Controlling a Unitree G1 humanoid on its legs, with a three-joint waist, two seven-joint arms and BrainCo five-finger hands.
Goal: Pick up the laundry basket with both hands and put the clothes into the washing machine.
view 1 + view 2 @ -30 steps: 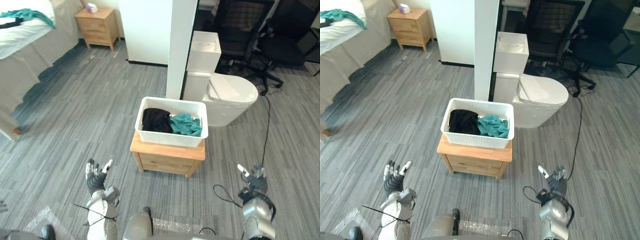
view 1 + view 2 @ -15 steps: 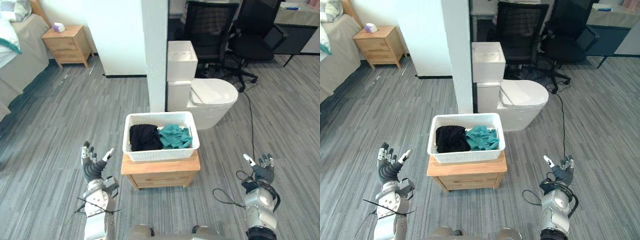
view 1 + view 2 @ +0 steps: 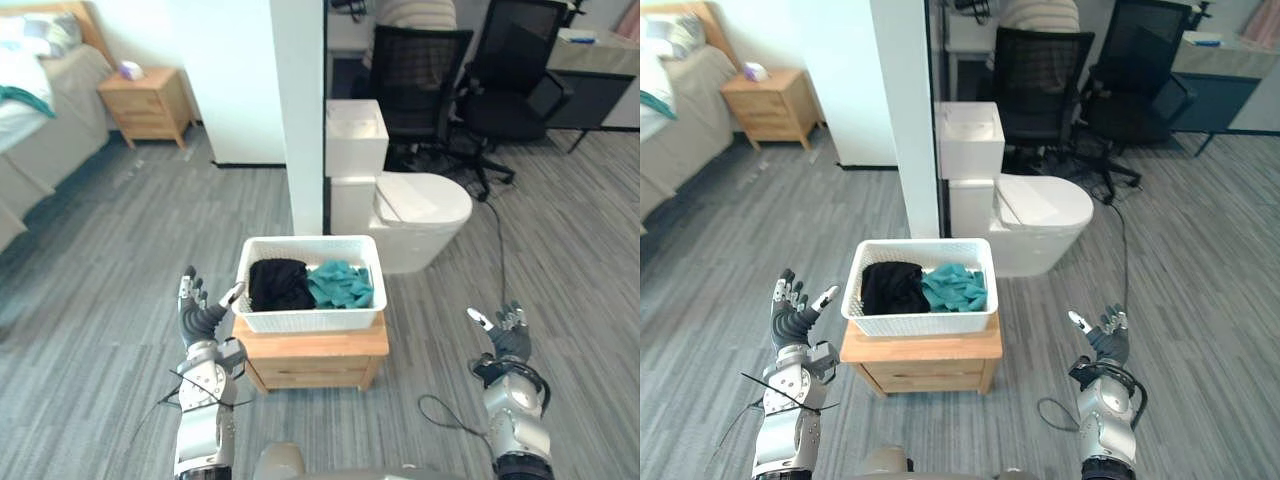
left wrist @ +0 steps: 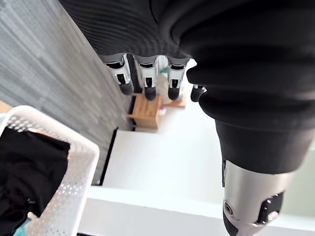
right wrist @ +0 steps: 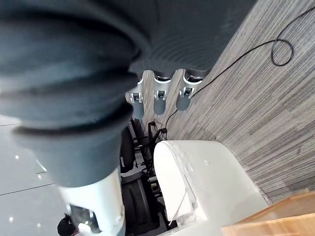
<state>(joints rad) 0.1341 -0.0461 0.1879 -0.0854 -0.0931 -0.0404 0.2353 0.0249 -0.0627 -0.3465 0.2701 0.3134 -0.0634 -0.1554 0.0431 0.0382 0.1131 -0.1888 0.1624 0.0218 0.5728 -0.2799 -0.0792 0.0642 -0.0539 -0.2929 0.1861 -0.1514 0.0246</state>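
Note:
A white perforated laundry basket (image 3: 312, 317) stands on a low wooden nightstand (image 3: 315, 353) in the middle of the floor. Inside lie a black garment (image 3: 279, 283) on the left and a teal one (image 3: 341, 284) on the right. My left hand (image 3: 200, 318) is raised just left of the basket, fingers straight and spread, thumb close to the basket's corner, holding nothing. The basket's rim (image 4: 74, 169) shows beside that hand in the left wrist view. My right hand (image 3: 504, 343) is up well to the right of the nightstand, open and apart from the basket.
A white toilet (image 3: 414, 205) and a white pillar (image 3: 297, 110) stand right behind the basket. Black office chairs (image 3: 420, 75) with a person seated are further back. A second nightstand (image 3: 146, 103) and a bed (image 3: 35, 125) are at the far left. Grey plank floor lies around.
The camera has shifted, so the whole scene sits differently. My left hand has come closer to the basket's left corner. The right hand stays raised and open at the right.

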